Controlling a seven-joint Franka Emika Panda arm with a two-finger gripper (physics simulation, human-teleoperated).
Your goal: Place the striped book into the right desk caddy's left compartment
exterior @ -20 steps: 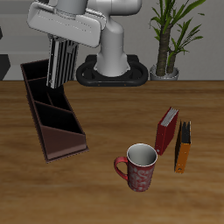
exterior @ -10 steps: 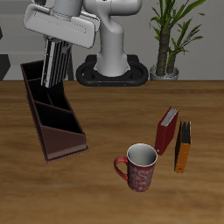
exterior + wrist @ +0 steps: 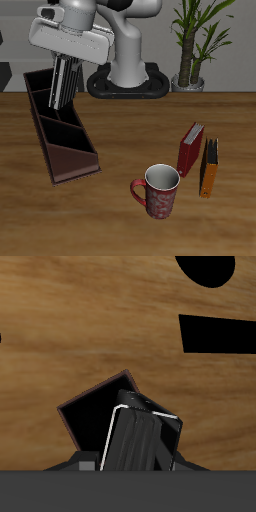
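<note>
The striped book (image 3: 60,84) hangs upright with my gripper (image 3: 64,64) shut on its top edge. It is over the back end of the right desk caddy (image 3: 76,165), a long dark maroon organiser with inner dividers. The book's lower edge is about level with the caddy's rim at the rearmost section. In the wrist view the book (image 3: 140,436) stands edge-on between the fingers of my gripper (image 3: 138,462). The caddy's dark interior (image 3: 92,414) lies directly beneath it. Whether the book touches the caddy cannot be told.
A red patterned mug (image 3: 157,190) stands near the table's front edge. A red book (image 3: 190,148) and an orange-yellow book (image 3: 209,167) stand beside it. A potted plant (image 3: 195,45) and the robot base (image 3: 128,80) are at the back.
The gripper with the striped book has shifted sideways over the caddy's back section and sunk a little. Nothing else has moved.
</note>
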